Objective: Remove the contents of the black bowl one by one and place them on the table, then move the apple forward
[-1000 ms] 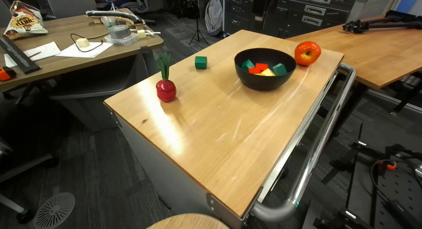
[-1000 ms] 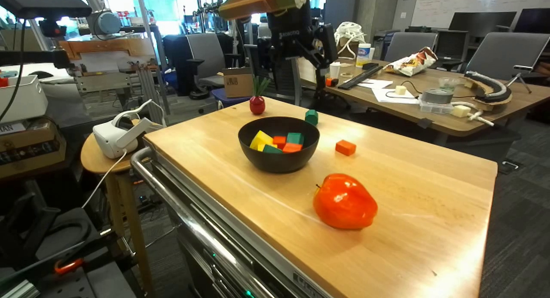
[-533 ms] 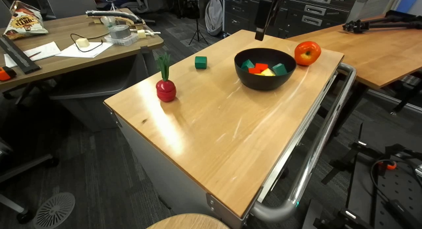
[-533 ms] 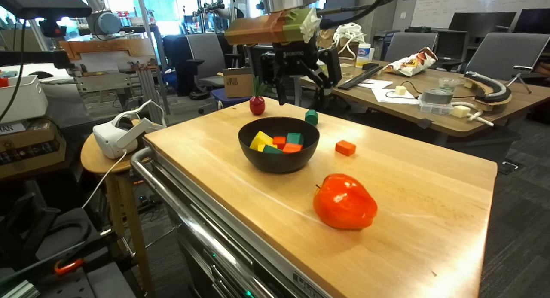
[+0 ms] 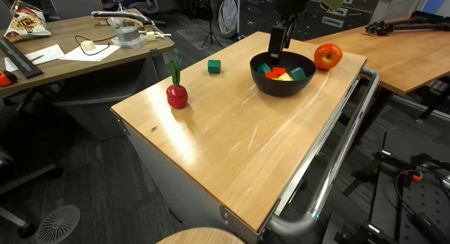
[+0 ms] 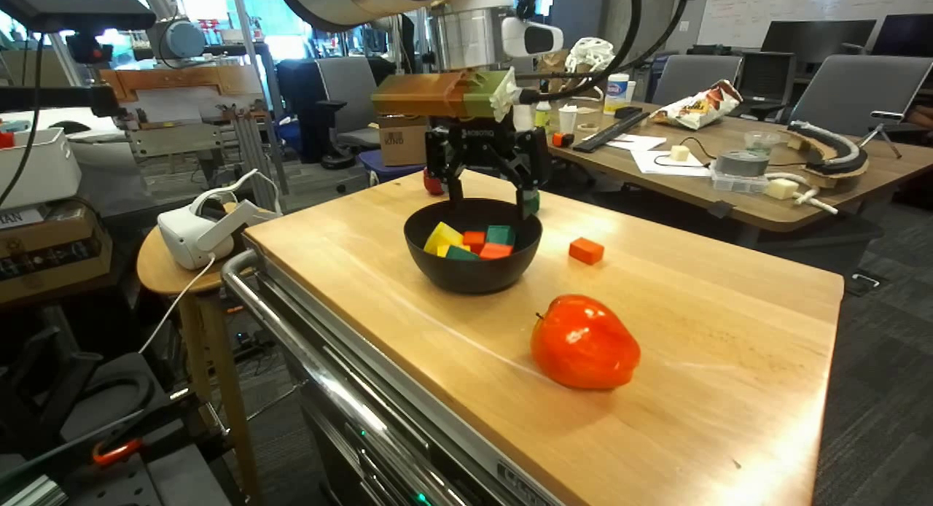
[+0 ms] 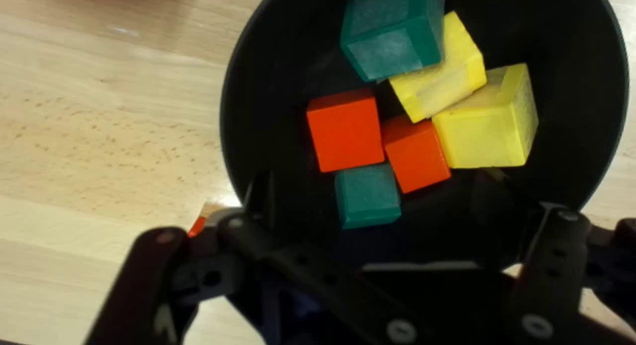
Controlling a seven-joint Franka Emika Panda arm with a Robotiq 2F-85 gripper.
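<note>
My gripper (image 6: 490, 204) hung over the black bowl (image 6: 470, 278), spread wide and holding nothing; emptying was, I judged, the step in hand, for six blocks (image 7: 416, 156) showed inside, while a dark red fruit (image 5: 177, 97), a green block (image 5: 214, 66) and an orange block (image 6: 587, 251) stood on the table (image 5: 218, 131); the next move seemed to call for sinking lower and closing on one piece, perhaps the green cube (image 7: 370, 196) lowest in the wrist view (two orange-red cubes (image 7: 346, 133) crowded it, so I needed a square approach); the apple (image 6: 585, 343) sat apart from the bowl, its turn not yet come
</note>
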